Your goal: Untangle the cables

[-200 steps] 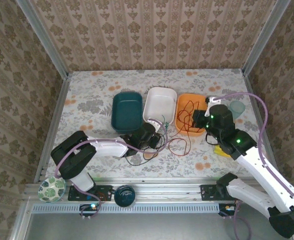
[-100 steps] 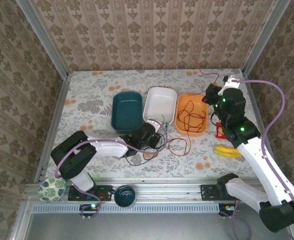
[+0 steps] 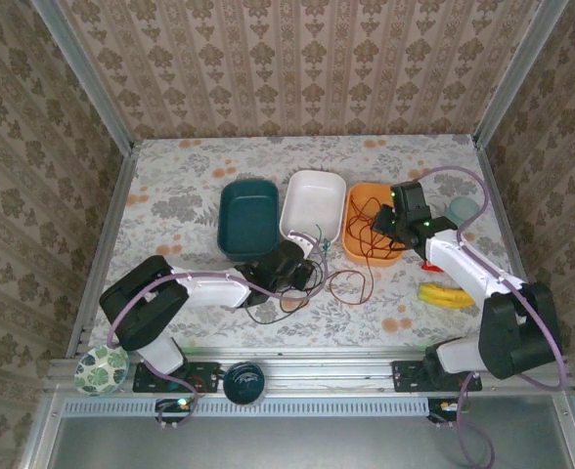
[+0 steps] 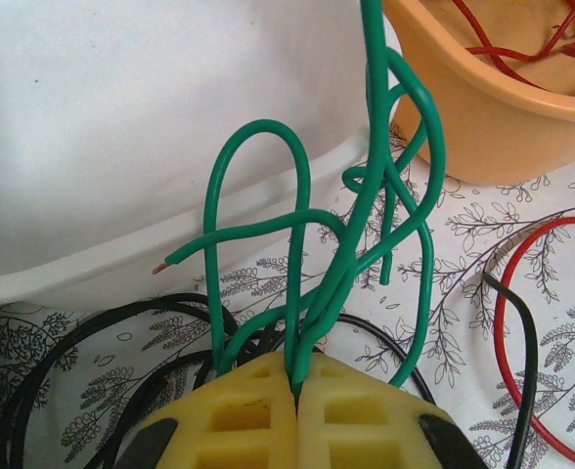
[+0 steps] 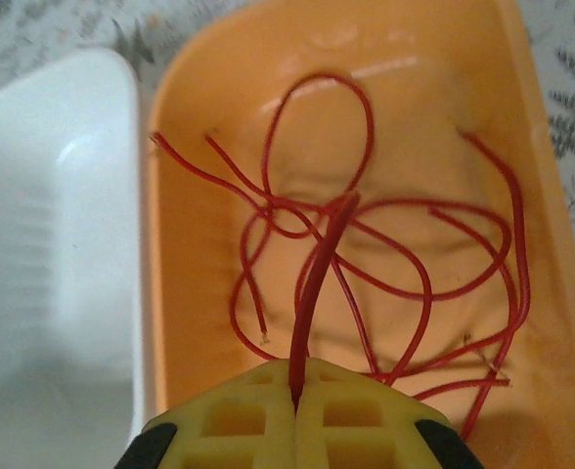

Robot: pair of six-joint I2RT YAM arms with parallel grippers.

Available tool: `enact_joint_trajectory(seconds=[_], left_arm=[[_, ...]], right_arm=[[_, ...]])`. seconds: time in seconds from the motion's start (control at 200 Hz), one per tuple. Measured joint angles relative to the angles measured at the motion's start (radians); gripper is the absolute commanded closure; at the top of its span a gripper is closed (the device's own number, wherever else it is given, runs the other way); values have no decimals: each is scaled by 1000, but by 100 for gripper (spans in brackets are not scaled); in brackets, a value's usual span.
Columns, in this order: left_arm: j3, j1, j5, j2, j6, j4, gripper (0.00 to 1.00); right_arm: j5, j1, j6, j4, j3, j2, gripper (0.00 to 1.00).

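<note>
Cables sit in two spots. Nearest, a green cable and a black cable are bunched on the worktop, with a red loop lying just beside them. The left tool is closed on the green cable, pinching several of its strands, and has not shifted in the last second.

Farther back, the right tool is clamped on a red cable over the orange tub. Half a second ago it was raised toward the far right corner with that wire trailing. It has now come down over the tub. I judge this red cable pulled free and ready to be laid with the other red wire there, while green and black remain tangled.

The wrist views settle both grips and show the green cable rising in front of the white tub. From above these wires are too fine to follow.
</note>
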Motion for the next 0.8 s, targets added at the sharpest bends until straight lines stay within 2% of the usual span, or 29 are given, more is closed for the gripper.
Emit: enact_joint_trajectory(seconds=[0.215, 0.26, 0.34, 0.44, 0.625, 0.8], left_arm=[[0, 0, 0, 0, 0, 0, 100], [0, -2, 0, 0, 0, 0, 100], [0, -7, -7, 0, 0, 0, 100], [0, -11, -11, 0, 0, -1, 100], [0, -11, -11, -4, 0, -5, 100], [3, -11, -11, -4, 0, -12, 100]], right_arm=[[-15, 0, 27, -8, -2, 51, 95], [-15, 0, 30, -10, -1, 71, 89], [-14, 0, 35, -27, 13, 104, 64], [-6, 0, 32, -56, 48, 129, 55], [40, 0, 11, -71, 68, 87, 47], [97, 6, -21, -112, 88, -10, 47]])
